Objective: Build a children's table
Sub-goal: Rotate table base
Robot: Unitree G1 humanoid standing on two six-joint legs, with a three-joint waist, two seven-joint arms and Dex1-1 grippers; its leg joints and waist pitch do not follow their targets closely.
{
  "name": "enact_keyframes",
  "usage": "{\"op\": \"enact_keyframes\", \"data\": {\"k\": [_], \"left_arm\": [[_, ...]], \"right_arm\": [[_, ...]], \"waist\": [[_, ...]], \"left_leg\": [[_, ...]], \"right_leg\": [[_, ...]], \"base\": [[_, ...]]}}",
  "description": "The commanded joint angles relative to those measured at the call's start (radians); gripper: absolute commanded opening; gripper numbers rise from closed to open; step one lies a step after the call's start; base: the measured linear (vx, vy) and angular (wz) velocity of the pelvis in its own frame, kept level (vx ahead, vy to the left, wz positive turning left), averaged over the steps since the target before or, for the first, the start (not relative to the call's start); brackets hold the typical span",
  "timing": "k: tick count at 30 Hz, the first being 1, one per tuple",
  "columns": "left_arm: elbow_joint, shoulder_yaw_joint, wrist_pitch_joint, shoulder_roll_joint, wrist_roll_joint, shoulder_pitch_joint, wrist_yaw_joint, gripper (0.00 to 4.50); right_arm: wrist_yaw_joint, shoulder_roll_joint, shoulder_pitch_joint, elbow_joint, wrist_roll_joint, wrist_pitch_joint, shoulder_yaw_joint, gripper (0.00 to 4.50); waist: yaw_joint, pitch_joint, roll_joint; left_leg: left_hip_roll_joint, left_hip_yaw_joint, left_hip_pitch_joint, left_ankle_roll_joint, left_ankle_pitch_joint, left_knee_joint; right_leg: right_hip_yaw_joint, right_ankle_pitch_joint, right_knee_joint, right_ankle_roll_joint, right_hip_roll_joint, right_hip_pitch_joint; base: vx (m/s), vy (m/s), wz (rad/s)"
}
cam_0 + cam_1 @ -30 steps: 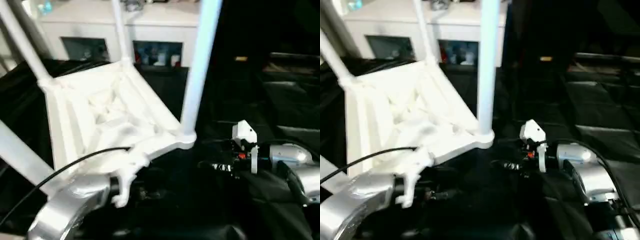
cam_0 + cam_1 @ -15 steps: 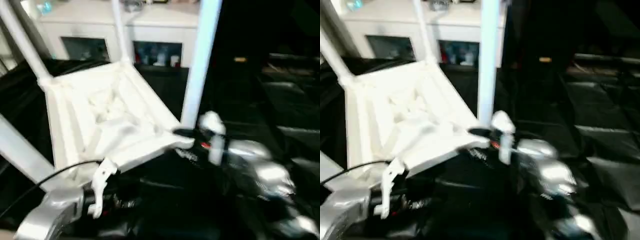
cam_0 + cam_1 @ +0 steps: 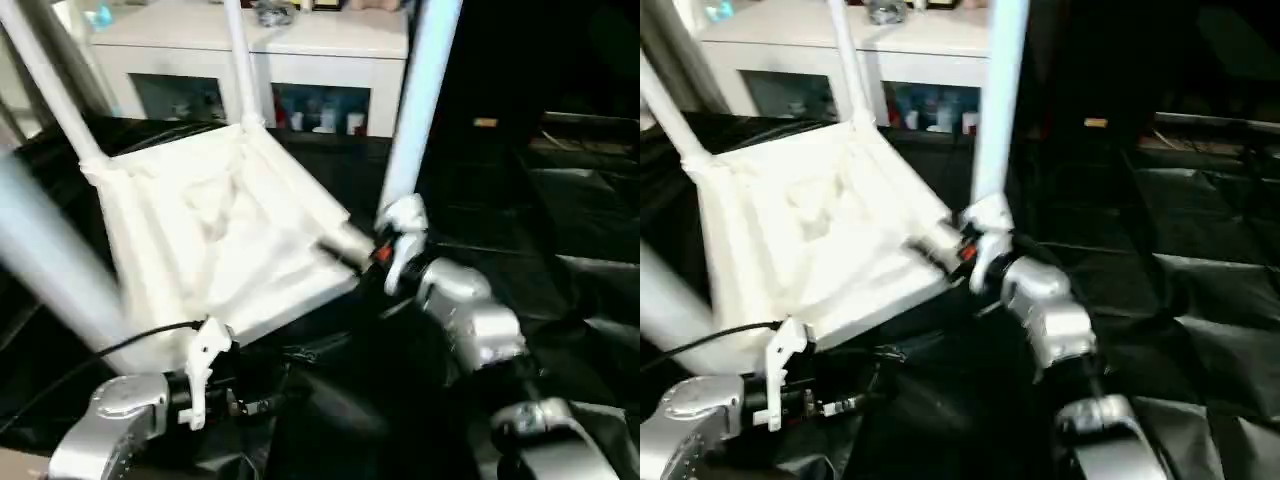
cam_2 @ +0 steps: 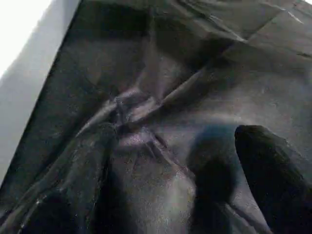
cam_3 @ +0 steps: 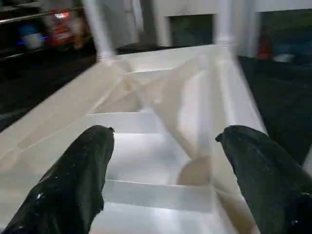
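Right wrist view: right gripper [image 5: 163, 161] over tabletop [image 5: 161, 122]

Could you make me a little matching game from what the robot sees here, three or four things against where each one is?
Things:
1. tabletop
2. right gripper
3. left gripper
4. cabinet

Places:
A. over the black sheet
B. behind the table, at the back
C. underside up, legs standing from its corners
D. open, at the tabletop's ribbed underside

Pairs: 1-C, 2-D, 3-A, 4-B
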Motion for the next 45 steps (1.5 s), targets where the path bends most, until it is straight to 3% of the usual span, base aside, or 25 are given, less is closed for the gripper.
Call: {"op": "enact_keyframes", "data": {"k": [1,3,5,8,15,18,20,23,27,28,30,32,33,34,35,38,42,45], "left_arm": [[-0.05,-0.006,0.028,-0.006,-0.01,-0.018,0.022,4.41],[-0.091,-0.006,0.046,-0.014,-0.023,-0.018,0.033,4.41],[-0.235,0.004,0.11,0.007,-0.073,0.025,0.041,4.41],[-0.308,0.014,0.146,0.035,-0.101,0.055,0.032,4.41],[-0.395,0.072,0.192,0.112,-0.153,0.116,-0.008,4.41],[-0.398,0.13,0.201,0.176,-0.19,0.162,-0.05,4.41],[-0.395,0.149,0.204,0.196,-0.199,0.18,-0.066,4.41],[-0.369,0.254,0.234,0.26,-0.249,0.248,-0.11,4.41],[-0.38,0.321,0.271,0.268,-0.285,0.275,-0.079,4.41],[-0.399,0.375,0.278,0.269,-0.304,0.307,-0.065,4.41],[-0.426,0.437,0.274,0.282,-0.33,0.355,-0.073,4.41],[-0.441,0.498,0.275,0.289,-0.368,0.378,-0.083,4.41],[-0.445,0.523,0.274,0.29,-0.39,0.374,-0.087,4.41],[-0.464,0.552,0.303,0.285,-0.459,0.31,-0.068,4.41],[-0.472,0.557,0.316,0.282,-0.484,0.281,-0.057,4.41],[-0.477,0.527,0.347,0.268,-0.535,0.181,-0.03,4.41],[-0.463,0.476,0.362,0.254,-0.552,0.091,-0.023,4.41],[-0.434,0.434,0.357,0.258,-0.51,0.049,-0.039,4.41]], "right_arm": [[-0.07,-0.039,-0.037,0.053,-0.012,-0.039,-0.068,3.89],[-0.094,-0.053,-0.059,0.089,-0.015,-0.058,-0.08,3.89],[-0.136,-0.078,-0.095,0.152,-0.023,-0.087,-0.098,3.89],[-0.152,-0.093,-0.125,0.206,-0.037,-0.112,-0.107,3.89],[-0.156,-0.118,-0.187,0.321,-0.048,-0.169,-0.115,3.89],[-0.16,-0.121,-0.206,0.364,-0.055,-0.192,-0.115,3.89],[-0.155,-0.121,-0.208,0.37,-0.055,-0.195,-0.114,3.89],[-0.075,-0.118,-0.176,0.344,-0.062,-0.202,-0.093,3.89],[0.031,-0.13,-0.117,0.288,-0.068,-0.194,-0.047,3.89],[0.093,-0.142,-0.075,0.239,-0.066,-0.185,-0.019,3.89],[0.14,-0.153,-0.04,0.203,-0.065,-0.175,0.002,3.89],[0.168,-0.17,-0.007,0.176,-0.076,-0.175,0.019,3.89],[0.164,-0.178,0.003,0.174,-0.085,-0.173,0.022,3.89],[0.11,-0.183,-0.001,0.215,-0.12,-0.173,0.015,3.89],[0.085,-0.184,-0.006,0.235,-0.133,-0.172,0.012,3.89],[-0.008,-0.175,-0.024,0.29,-0.171,-0.171,0.016,3.89],[-0.06,-0.155,-0.027,0.294,-0.187,-0.157,0.032,3.89],[-0.082,-0.141,-0.029,0.289,-0.2,-0.156,0.044,3.89]], "waist": [[-0.005,-0.048,0.007],[-0.005,-0.052,0.005],[-0.005,-0.055,0.0],[-0.008,-0.056,-0.005],[-0.013,-0.05,-0.007],[-0.023,-0.048,-0.012],[-0.029,-0.048,-0.01],[-0.036,-0.047,-0.012],[-0.029,-0.043,-0.011],[-0.027,-0.044,-0.011],[-0.026,-0.043,-0.016],[-0.022,-0.04,-0.018],[-0.021,-0.039,-0.018],[-0.019,-0.035,-0.016],[-0.013,-0.035,-0.015],[-0.008,-0.036,-0.015],[-0.009,-0.042,-0.009],[-0.008,-0.046,-0.01]], "left_leg": [[0.028,-0.001,0.02,-0.012,-0.182,-0.077],[0.029,-0.001,0.014,-0.01,-0.155,-0.075],[0.027,-0.001,0.005,0.003,-0.115,-0.071],[0.021,0.001,0.001,0.028,-0.086,-0.065],[0.021,0.003,0.004,0.03,-0.121,-0.066],[0.02,0.002,0.0,0.029,-0.129,-0.068],[0.019,0.003,0.002,0.032,-0.132,-0.067],[0.02,0.003,0.001,0.044,-0.128,-0.067],[0.024,0.006,0.003,0.054,-0.142,-0.067],[0.026,0.006,0.005,0.056,-0.141,-0.068],[0.026,0.004,-0.004,0.066,-0.126,-0.066],[0.027,0.006,0.004,0.066,-0.164,-0.069],[0.027,0.007,0.006,0.063,-0.175,-0.07],[0.028,0.007,0.007,0.049,-0.198,-0.073],[0.027,0.008,0.017,0.028,-0.223,-0.075],[0.024,0.006,0.017,-0.003,-0.229,-0.075],[0.021,0.005,0.011,-0.009,-0.173,-0.069],[0.02,0.006,0.006,-0.004,-0.142,-0.066]], "right_leg": [[0.044,-0.135,-0.08,-0.205,-0.064,0.033],[0.043,-0.087,-0.072,-0.219,-0.065,0.041],[0.04,-0.026,-0.063,-0.225,-0.064,0.048],[0.038,0.005,-0.06,-0.232,-0.058,0.049],[0.036,-0.077,-0.067,-0.223,-0.054,0.044],[0.035,-0.081,-0.067,-0.226,-0.053,0.047],[0.035,-0.079,-0.066,-0.231,-0.052,0.045],[0.034,-0.072,-0.065,-0.234,-0.05,0.045],[0.034,-0.08,-0.065,-0.24,-0.049,0.042],[0.034,-0.079,-0.066,-0.243,-0.05,0.041],[0.034,-0.045,-0.063,-0.241,-0.05,0.048],[0.033,-0.105,-0.071,-0.239,-0.048,0.04],[0.033,-0.126,-0.073,-0.237,-0.047,0.038],[0.035,-0.17,-0.075,-0.235,-0.049,0.035],[0.036,-0.212,-0.079,-0.235,-0.049,0.029],[0.038,-0.226,-0.077,-0.222,-0.052,0.031],[0.038,-0.149,-0.069,-0.211,-0.051,0.039],[0.036,-0.098,-0.063,-0.217,-0.049,0.042]], "base": [[0.0,0.0,0.0],[0.0,0.0,0.0],[0.0,0.0,0.0],[0.0,0.0,0.0],[0.0,0.0,0.0],[0.0,0.0,0.0],[0.0,0.0,0.0],[0.0,0.0,0.0],[0.0,0.0,0.0],[0.0,0.0,0.0],[0.0,0.0,0.0],[0.0,0.0,0.0],[0.0,0.0,0.0],[0.0,0.0,0.0],[0.0,0.0,0.0],[0.0,0.0,0.0],[0.0,0.0,0.0],[0.0,0.0,0.0]]}}
